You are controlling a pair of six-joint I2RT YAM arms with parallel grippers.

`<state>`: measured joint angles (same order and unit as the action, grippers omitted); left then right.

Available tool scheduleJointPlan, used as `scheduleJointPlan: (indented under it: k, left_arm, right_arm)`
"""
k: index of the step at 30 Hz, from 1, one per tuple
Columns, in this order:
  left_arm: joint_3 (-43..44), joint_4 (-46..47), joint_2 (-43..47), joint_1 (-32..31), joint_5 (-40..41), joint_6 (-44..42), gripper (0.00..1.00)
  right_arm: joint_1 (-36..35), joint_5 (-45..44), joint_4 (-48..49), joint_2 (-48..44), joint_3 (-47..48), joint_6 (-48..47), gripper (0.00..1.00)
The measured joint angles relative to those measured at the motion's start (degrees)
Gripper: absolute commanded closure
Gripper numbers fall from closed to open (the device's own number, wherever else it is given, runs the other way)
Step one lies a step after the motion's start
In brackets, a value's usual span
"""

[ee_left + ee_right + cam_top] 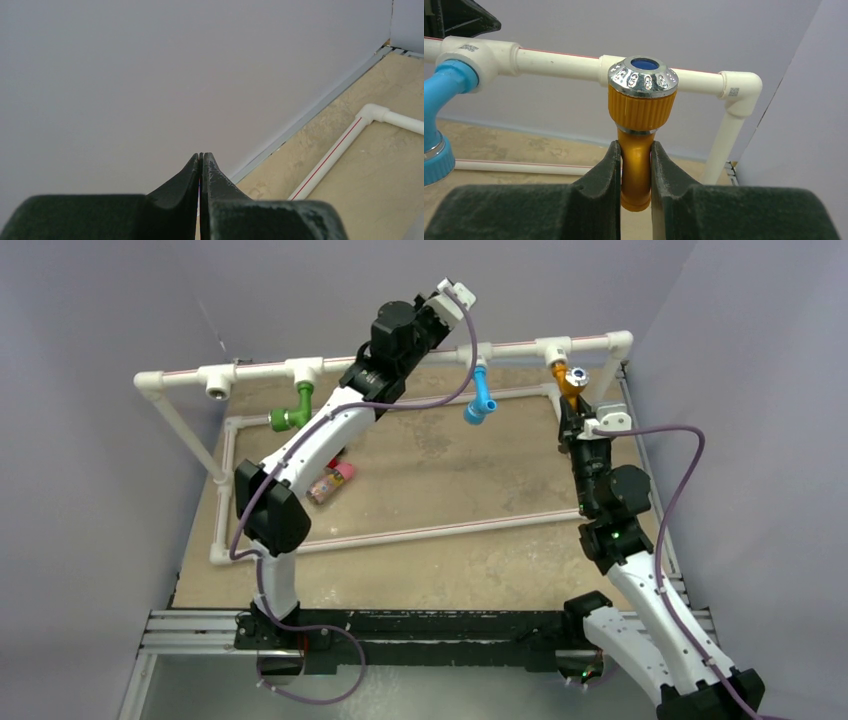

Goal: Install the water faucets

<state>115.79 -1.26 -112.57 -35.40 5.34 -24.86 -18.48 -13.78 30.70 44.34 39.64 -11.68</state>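
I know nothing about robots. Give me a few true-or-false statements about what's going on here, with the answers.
1. The right gripper clamps the orange faucet. True.
2. The blue faucet hangs between the green faucet and the orange one. True.
3. The left gripper holds the blue faucet. False: it is shut on nothing and faces the wall.
4. The green faucet hangs at the right end of the top pipe. False: it hangs toward the left end.
5. The leftmost socket on that pipe has no faucet. True.
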Motion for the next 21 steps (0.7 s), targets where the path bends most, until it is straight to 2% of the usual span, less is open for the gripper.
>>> scheduleJointPlan:
  k: [9, 21]
  left_arm:
    - [-6.29, 1.36, 4.72, 0.74, -2.51, -2.64, 1.00]
    - [-6.84, 1.77, 5.05, 0.90, -2.75, -3.26, 1.00]
  right_arm:
    - [-0.35, 1.36, -0.31, 1.55, 1.07, 4.42, 1.00]
    - [0.31, 0.85, -5.29, 1.90, 3.87, 21.31, 1.00]
